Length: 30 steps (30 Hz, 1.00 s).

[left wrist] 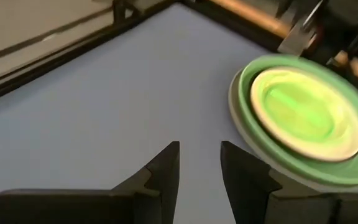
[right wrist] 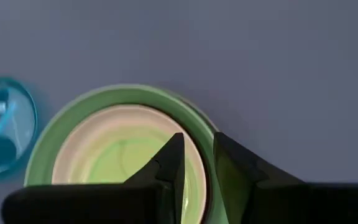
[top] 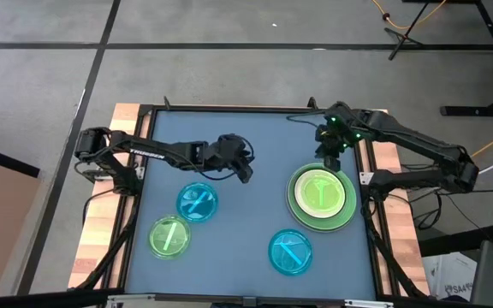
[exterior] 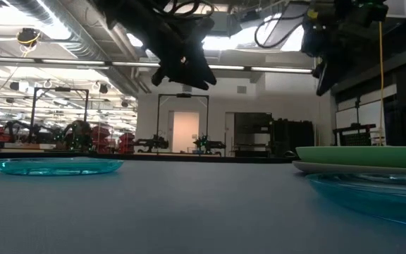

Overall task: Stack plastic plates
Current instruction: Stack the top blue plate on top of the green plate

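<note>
Seen level with the table [exterior: 189, 204], a translucent blue plate [exterior: 55, 166] is lying flat at the left, while at the right a light green plate [exterior: 365, 155] is sitting on a pale plate [exterior: 330, 168] beneath it, and the blurred rim of a second blue plate [exterior: 379, 194] is lying in front of that stack, nearer the camera. Two dark grippers are hanging from above, both clear of the table: the left gripper [exterior: 183, 70] over the middle and the right gripper [exterior: 326, 67] above the stack. Behind, a lit room with racks and a bright doorway is showing.
</note>
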Each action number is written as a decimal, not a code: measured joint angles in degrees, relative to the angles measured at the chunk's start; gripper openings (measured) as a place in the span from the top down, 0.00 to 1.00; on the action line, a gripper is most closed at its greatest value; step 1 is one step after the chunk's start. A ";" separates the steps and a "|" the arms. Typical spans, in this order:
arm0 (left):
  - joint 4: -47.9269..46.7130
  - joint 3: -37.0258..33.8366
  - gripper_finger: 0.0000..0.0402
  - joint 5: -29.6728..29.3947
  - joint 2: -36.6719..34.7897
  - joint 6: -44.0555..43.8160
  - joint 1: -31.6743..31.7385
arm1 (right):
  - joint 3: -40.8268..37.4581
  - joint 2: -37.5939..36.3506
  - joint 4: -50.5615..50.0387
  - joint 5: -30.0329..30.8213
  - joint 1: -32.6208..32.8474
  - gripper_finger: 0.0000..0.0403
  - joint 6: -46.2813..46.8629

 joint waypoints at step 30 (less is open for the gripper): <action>-51.60 12.34 0.73 16.39 0.32 19.62 3.67 | -8.11 -2.68 10.21 8.00 22.33 0.82 13.12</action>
